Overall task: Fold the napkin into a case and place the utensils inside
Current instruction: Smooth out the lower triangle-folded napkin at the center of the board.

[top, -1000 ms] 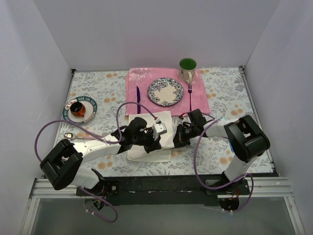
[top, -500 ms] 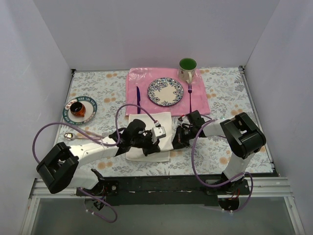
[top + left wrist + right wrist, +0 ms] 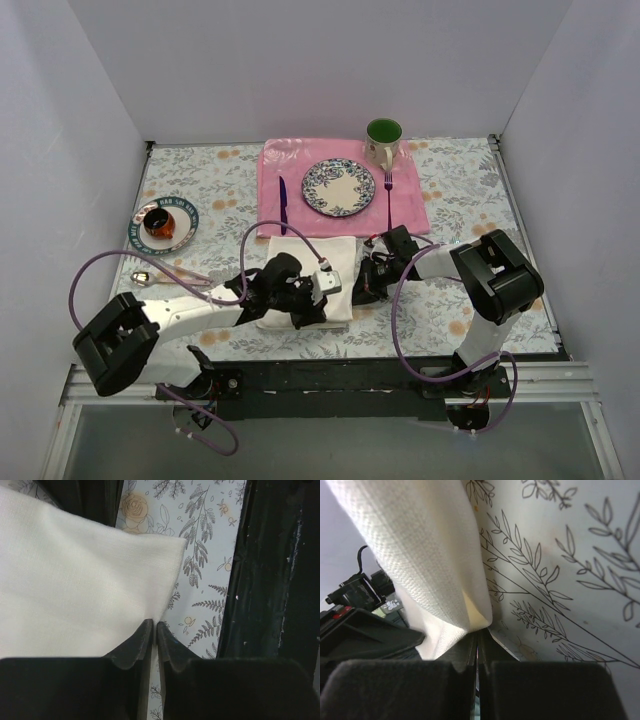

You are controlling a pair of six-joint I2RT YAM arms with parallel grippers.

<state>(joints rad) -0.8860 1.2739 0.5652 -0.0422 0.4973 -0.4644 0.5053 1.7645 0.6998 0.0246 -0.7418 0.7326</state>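
Observation:
The cream-white napkin (image 3: 335, 262) lies folded on the floral table, just in front of the pink placemat. My left gripper (image 3: 316, 310) is at its near edge, shut on the cloth; the left wrist view shows the jaws (image 3: 153, 625) pinching the napkin (image 3: 75, 590) at its hem. My right gripper (image 3: 359, 294) is at the napkin's right side. In the right wrist view it (image 3: 479, 636) is shut on a lifted corner of the napkin (image 3: 420, 545). An iridescent spoon (image 3: 143, 279), one of the utensils, lies far left on the table, apart from both grippers.
The pink placemat (image 3: 410, 210) at the back carries a patterned plate (image 3: 338, 187), a dark purple knife (image 3: 282, 203) and a dark purple fork (image 3: 388, 190). A green mug (image 3: 383, 140) stands behind them. A saucer with a small cup (image 3: 163, 223) sits at the left. White walls enclose the table.
Both grippers stay shut on the napkin. The left gripper and the cloth have shifted slightly toward the near edge; the napkin's far edge now lies a bit nearer.

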